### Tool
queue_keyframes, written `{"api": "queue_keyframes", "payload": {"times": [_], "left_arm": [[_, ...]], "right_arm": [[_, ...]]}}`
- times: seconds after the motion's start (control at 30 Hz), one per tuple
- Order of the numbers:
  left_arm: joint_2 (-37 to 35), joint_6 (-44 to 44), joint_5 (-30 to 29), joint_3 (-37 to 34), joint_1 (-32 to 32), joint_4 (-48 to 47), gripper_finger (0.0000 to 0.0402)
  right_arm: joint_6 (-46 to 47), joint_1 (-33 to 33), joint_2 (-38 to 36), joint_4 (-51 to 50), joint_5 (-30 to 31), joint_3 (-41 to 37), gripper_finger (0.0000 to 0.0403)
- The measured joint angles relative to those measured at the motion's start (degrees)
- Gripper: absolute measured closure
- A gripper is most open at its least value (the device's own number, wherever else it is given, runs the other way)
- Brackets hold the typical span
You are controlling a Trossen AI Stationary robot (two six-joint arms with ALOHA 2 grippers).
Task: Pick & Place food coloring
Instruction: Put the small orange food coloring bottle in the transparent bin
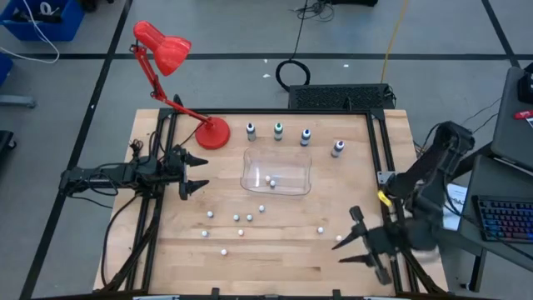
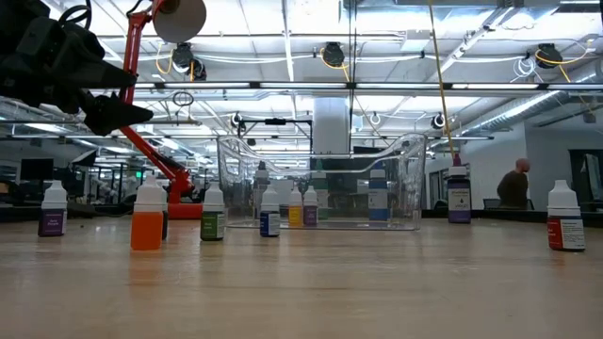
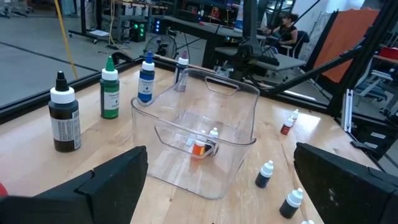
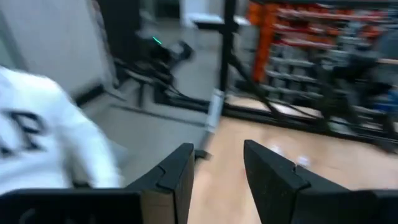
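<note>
Left gripper [image 1: 196,172]: fingers spread wide, nothing between them, hovering over the table left of the bin.
Right gripper [image 1: 350,237]: off the bin's front-right corner, near the table's front edge; fingers a narrow gap apart with nothing between them in the right wrist view [image 4: 217,180].
Bin [image 1: 250,185]: clear plastic, mid-table, open top; the landmark here.
In the bin: one small bottle [image 3: 200,146] with orange body and white cap standing upright on the floor, a second white cap showing beside it.
Row behind the bin: four upright dropper bottles, black [image 3: 64,114], green [image 3: 110,90], blue [image 3: 147,79] and a purple one [image 3: 182,68], standing apart from each other along the bin's far side.
In front of the bin: more small bottles [image 1: 237,218] scattered on the wood, well apart, some upright.
Lamp [image 1: 166,52]: red, its base behind and left of the bin.
Table [image 1: 275,258]: light wood.
Room beyond: a seated person [image 3: 287,28] at a desk.
</note>
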Motion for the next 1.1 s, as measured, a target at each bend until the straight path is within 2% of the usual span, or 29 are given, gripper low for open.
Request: {"api": "queue_keyframes", "payload": {"times": [0.17,0.3,0.37,0.43,0.57,0.73,0.9,1.1], "left_arm": [[0.0,0.0,0.0,0.0,0.0,0.0,0.0002],[0.0,0.0,0.0,0.0,0.0,0.0,0.0002],[0.0,0.0,0.0,0.0,0.0,0.0,0.0002],[0.0,0.0,0.0,0.0,0.0,0.0,0.0002],[0.0,0.0,0.0,0.0,0.0,0.0,0.0002],[0.0,0.0,0.0,0.0,0.0,0.0,0.0002],[0.0,0.0,0.0,0.0,0.0,0.0,0.0002],[0.0,0.0,0.0,0.0,0.0,0.0,0.0002]], "right_arm": [[2.5,0.5,11.3,-20.3,6.3,19.2,0.0275],[12.2,-1.4,18.1,-38.9,7.4,30.5,0.0275],[22.0,-3.2,20.2,-49.2,4.4,33.6,0.0275],[32.8,-5.8,21.2,-56.9,-3.0,34.4,0.0275],[48.9,-10.7,23.2,-67.5,-18.9,31.4,0.0275],[60.3,-14.1,24.2,-69.8,-34.0,22.2,0.0275],[68.6,-15.0,24.3,-66.8,-44.2,11.2,0.0275],[68.4,-15.6,23.8,-67.8,-52.0,1.0,0.0275]]}}
